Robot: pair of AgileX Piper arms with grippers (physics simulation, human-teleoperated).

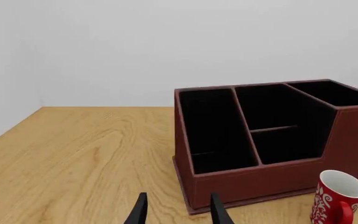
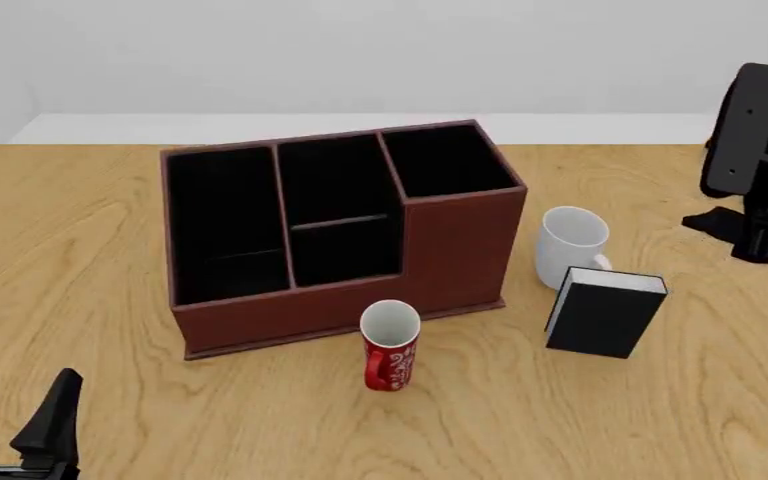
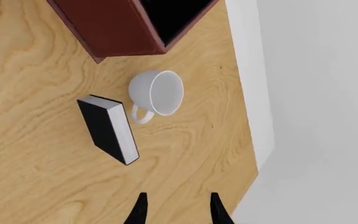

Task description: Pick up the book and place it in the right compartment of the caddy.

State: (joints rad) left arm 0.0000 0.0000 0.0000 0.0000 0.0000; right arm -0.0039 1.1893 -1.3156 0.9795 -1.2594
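- Left gripper (image 2: pixel 21 412) sat low at the near left corner of the light wooden surface (image 2: pixel 77 250), black fingers (image 2: pixel 61 400) spread, holding nothing, well apart from everything.
- Large reddish-brown rectangular caddy (image 2: pixel 451 250) stood mid-surface with black-lined sections; its small square right compartment (image 2: pixel 444 160) looked empty.
- Red patterned mug (image 2: pixel 390 345) stood just in front of the caddy's near wall.
- White ceramic mug (image 2: pixel 568 245) stood right of the caddy, near the tall end wall.
- Small thick black hardcover book (image 2: pixel 604 312) with white page edges stood upright on the surface, just in front of the white mug; touching or not, couldn't tell.
- Right gripper (image 3: pixel 177 209) was raised at the right edge, well above the book and off to its right, fingers (image 3: pixel 140 210) spread, empty.
- Progress: nothing done yet. Book ungrasped. Left, by my read: approach, grasp, lift, carry over the tall wall, drop into the right compartment.
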